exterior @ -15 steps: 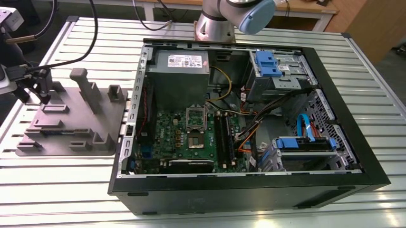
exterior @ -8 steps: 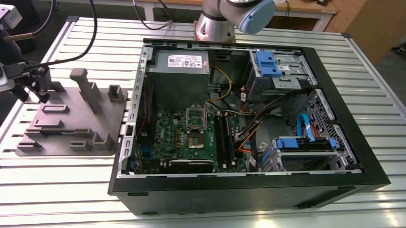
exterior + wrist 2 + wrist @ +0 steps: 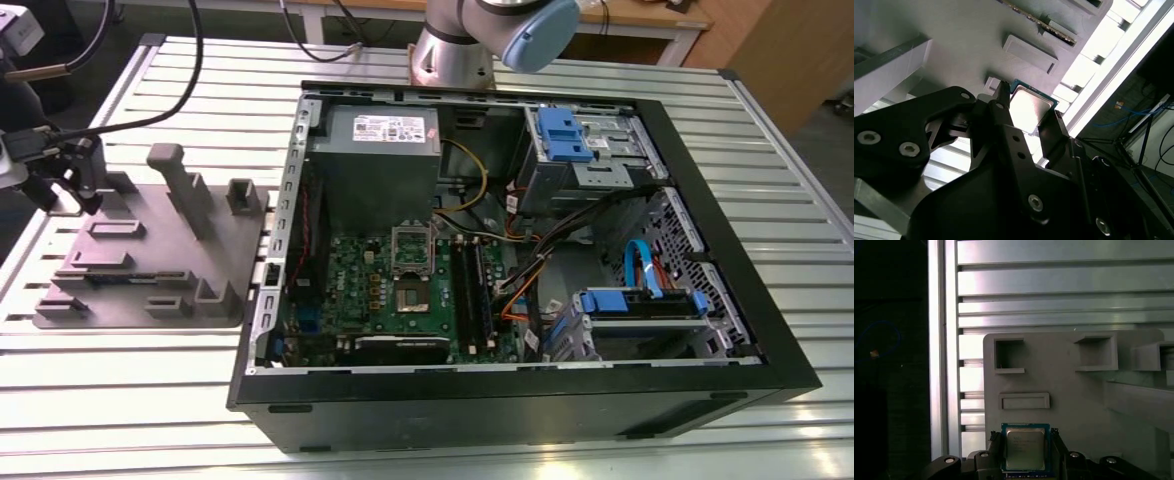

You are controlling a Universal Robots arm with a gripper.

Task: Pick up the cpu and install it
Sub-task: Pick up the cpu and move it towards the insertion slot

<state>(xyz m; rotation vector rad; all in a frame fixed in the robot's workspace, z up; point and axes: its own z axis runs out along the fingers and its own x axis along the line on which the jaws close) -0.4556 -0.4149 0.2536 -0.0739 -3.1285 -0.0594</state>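
The cpu [image 3: 1025, 451], a small square chip with a shiny metal top and a green rim, sits between the two black fingers of my gripper [image 3: 1025, 440]. The fingers touch its two opposite edges, so the gripper is shut on it. The cpu [image 3: 1029, 106] shows the same way inside the gripper [image 3: 1029, 109] in the second wrist view, close above the grey fixture tray [image 3: 954, 45]. In the exterior view my gripper [image 3: 60, 195] hangs over the far corner of that tray [image 3: 134, 265], at the exterior view's left. The green motherboard [image 3: 400, 290] with its socket [image 3: 408, 298] lies in the open computer case [image 3: 534, 385].
The tray carries upright posts [image 3: 180, 185] and small pockets [image 3: 1009, 356]. A grey power supply [image 3: 380, 135], blue drive brackets [image 3: 561, 135], orange and black cables [image 3: 521, 290] and RAM slots [image 3: 470, 285] crowd the case. The arm's base [image 3: 454, 55] stands behind it. The slatted table's edge [image 3: 936, 365] is just past the tray.
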